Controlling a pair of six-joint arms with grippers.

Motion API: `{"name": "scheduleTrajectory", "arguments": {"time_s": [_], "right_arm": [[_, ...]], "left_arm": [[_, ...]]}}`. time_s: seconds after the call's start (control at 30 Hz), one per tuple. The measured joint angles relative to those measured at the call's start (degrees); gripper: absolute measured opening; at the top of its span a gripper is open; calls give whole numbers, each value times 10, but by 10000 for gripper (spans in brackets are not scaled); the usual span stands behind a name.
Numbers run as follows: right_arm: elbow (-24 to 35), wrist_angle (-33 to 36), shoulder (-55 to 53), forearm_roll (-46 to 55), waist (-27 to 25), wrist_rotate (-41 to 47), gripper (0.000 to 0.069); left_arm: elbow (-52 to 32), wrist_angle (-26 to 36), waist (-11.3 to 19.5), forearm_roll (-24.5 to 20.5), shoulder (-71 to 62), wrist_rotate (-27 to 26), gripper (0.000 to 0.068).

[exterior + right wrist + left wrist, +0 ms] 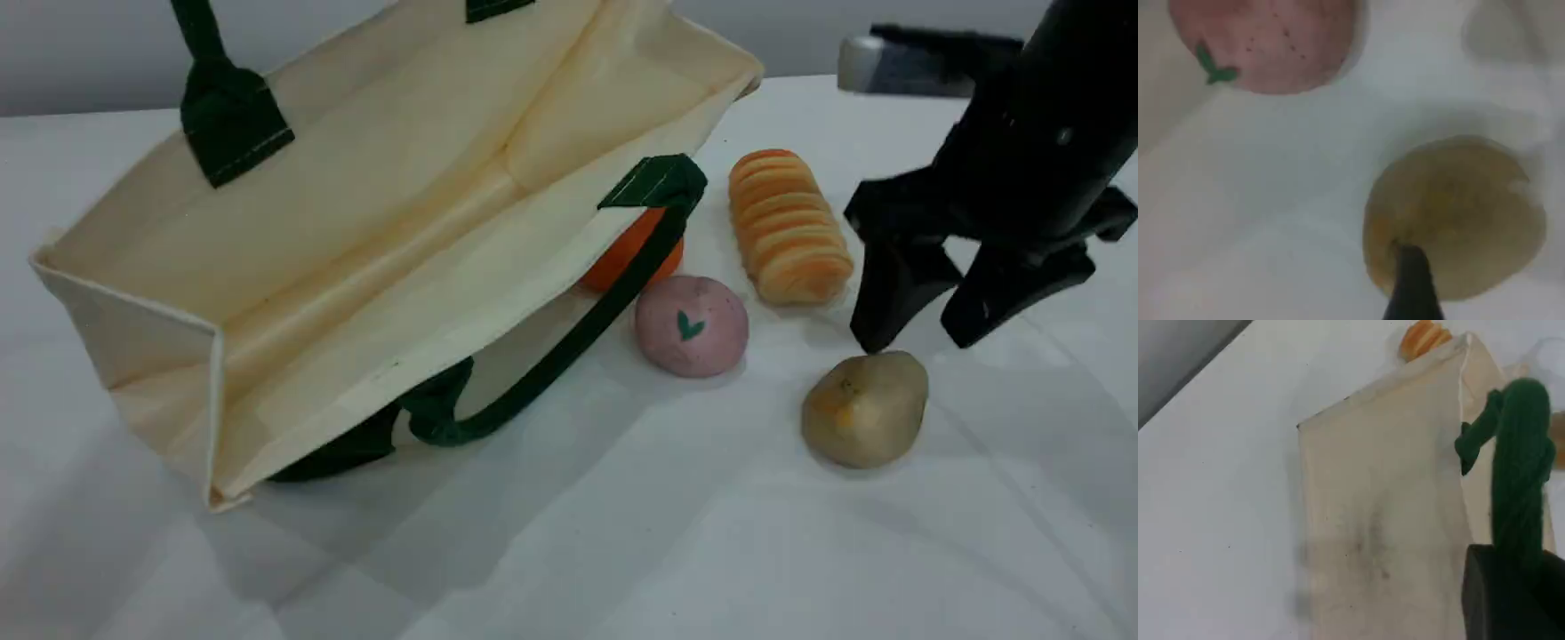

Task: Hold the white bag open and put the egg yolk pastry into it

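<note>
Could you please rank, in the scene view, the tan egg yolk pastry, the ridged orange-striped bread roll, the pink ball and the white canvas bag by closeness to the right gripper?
1. Tan egg yolk pastry, just below the open right gripper.
2. Ridged orange-striped bread roll, to its left.
3. Pink ball, further left.
4. White canvas bag, far left.

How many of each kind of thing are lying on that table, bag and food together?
White canvas bag: 1
Tan egg yolk pastry: 1
Pink ball with a green mark: 1
Ridged orange-striped bread roll: 1
Orange item half hidden behind the bag: 1
Total: 5
</note>
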State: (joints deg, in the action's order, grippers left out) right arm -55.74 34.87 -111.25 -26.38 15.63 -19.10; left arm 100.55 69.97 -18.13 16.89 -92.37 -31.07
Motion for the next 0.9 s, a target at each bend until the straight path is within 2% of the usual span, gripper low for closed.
{"name": "scheduleTrajectory", "arguments": {"time_s": [0.33,0.63,0.9], "right_arm": [[0,-12,-37,-22,0,0,494],[0,1,-37,-70,0,-7,574],[0,-6,-37,-76,10,-9,582]], "left_arm": [[0,0,0,0,0,0,99],[0,0,0,0,0,0,99],[0,0,0,0,0,0,99]]}}
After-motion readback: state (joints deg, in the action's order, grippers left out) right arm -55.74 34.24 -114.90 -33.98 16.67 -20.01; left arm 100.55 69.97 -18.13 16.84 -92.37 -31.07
